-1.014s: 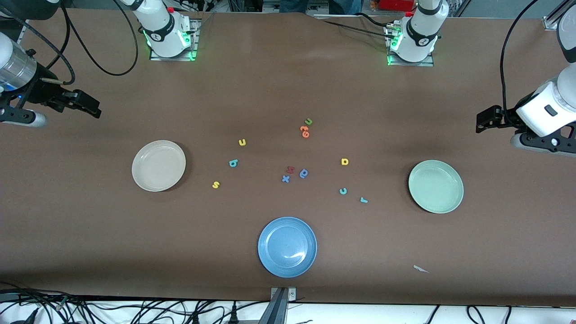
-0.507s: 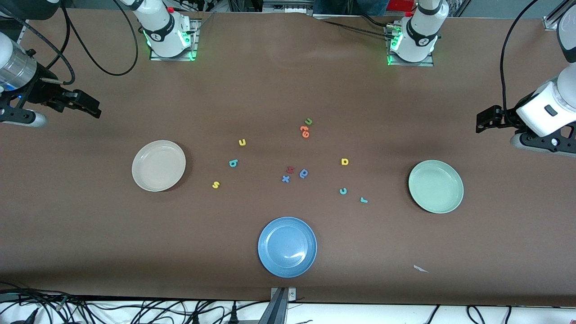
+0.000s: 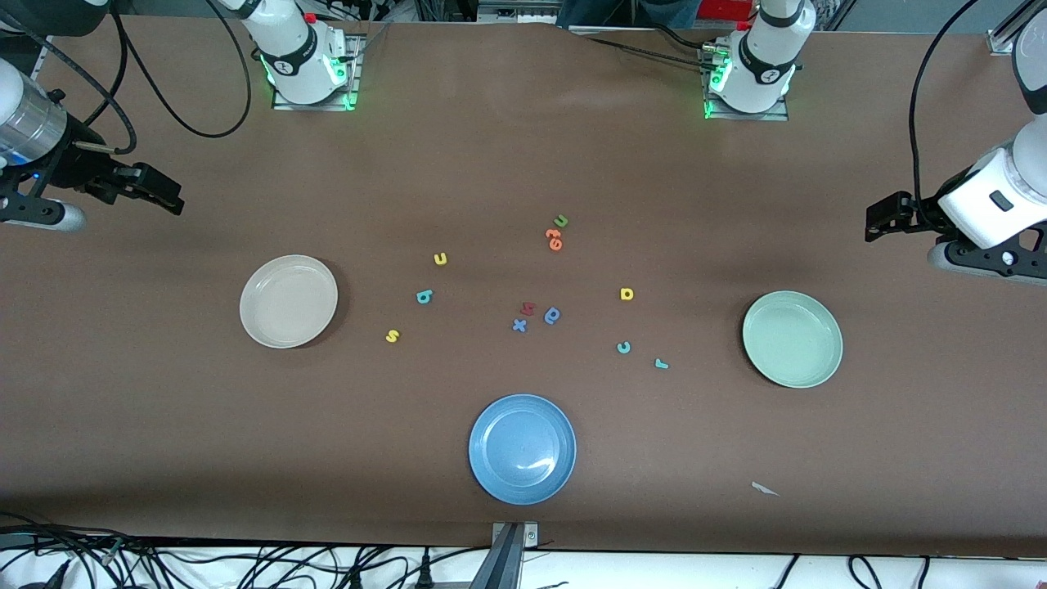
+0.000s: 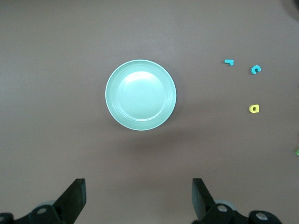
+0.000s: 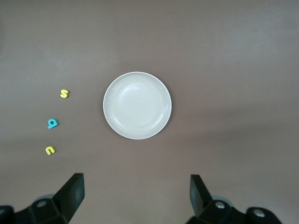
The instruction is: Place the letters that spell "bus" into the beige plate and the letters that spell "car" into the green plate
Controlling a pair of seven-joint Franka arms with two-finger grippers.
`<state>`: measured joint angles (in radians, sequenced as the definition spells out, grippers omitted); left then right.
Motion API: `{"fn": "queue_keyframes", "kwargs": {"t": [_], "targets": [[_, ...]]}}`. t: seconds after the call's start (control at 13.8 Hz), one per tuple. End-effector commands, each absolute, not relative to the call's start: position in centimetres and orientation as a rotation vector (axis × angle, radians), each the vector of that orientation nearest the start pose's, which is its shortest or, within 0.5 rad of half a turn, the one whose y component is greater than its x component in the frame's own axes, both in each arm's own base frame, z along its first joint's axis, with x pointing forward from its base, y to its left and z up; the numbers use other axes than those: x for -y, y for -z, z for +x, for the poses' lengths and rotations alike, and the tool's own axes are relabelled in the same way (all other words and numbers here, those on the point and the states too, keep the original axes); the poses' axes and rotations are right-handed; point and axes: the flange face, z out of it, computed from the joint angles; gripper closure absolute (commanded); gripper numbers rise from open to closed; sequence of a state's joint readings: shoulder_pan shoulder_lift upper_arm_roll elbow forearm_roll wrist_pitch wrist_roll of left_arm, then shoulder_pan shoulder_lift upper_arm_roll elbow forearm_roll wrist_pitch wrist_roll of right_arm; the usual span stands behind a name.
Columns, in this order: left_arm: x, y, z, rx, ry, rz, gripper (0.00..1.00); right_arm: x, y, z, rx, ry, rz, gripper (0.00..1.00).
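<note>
1. Six task letters, none placed; beige plate [image 3: 288, 301] and green plate [image 3: 792, 339] both hold nothing; the whole job is left, as I judge it.
2. "bus" set lies on the table beside the beige plate, toward the middle: yellow "u" [image 3: 440, 259] farthest from the front camera, teal "b" [image 3: 424, 297] next, yellow "s" [image 3: 393, 335] nearest; all apart from one another.
3. "car" set lies beside the green plate, toward the middle: yellow "a" [image 3: 626, 294], teal "c" [image 3: 623, 348], teal "r" [image 3: 662, 364]; c and r near each other, a apart.
4. Distractors in the middle: green "u" [image 3: 560, 221] just beside an orange letter [image 3: 554, 239]; a red letter [image 3: 527, 308], blue round letter [image 3: 552, 315] and blue "x" [image 3: 519, 325] clustered; blue plate [image 3: 522, 449] nearest the camera, holding nothing.
5. Left gripper [image 4: 138, 198] hangs over bare table near the green plate, jaws wide, holding nothing; right gripper [image 5: 136, 196] over bare table near the beige plate, jaws wide, holding nothing; both arms wait.
6. Writing: only the letters themselves; no brand legible.
</note>
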<state>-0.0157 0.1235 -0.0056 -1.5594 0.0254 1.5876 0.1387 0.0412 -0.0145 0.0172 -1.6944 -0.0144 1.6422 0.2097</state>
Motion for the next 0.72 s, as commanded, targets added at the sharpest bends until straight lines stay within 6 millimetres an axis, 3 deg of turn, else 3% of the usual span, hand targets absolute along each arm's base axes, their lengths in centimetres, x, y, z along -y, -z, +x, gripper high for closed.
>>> {"fn": "queue_keyframes", "kwargs": {"t": [0.0, 0.65], "targets": [[0.73, -57.05, 58.51, -0.293, -0.157, -3.092, 0.00, -3.05, -58.47, 55.28, -0.217, -0.064, -3.140, 0.00], [0.90, -57.05, 58.51, -0.281, -0.156, -3.092, 0.00, -3.06, -58.46, 55.27, -0.210, -0.067, -3.139, 0.00]]}}
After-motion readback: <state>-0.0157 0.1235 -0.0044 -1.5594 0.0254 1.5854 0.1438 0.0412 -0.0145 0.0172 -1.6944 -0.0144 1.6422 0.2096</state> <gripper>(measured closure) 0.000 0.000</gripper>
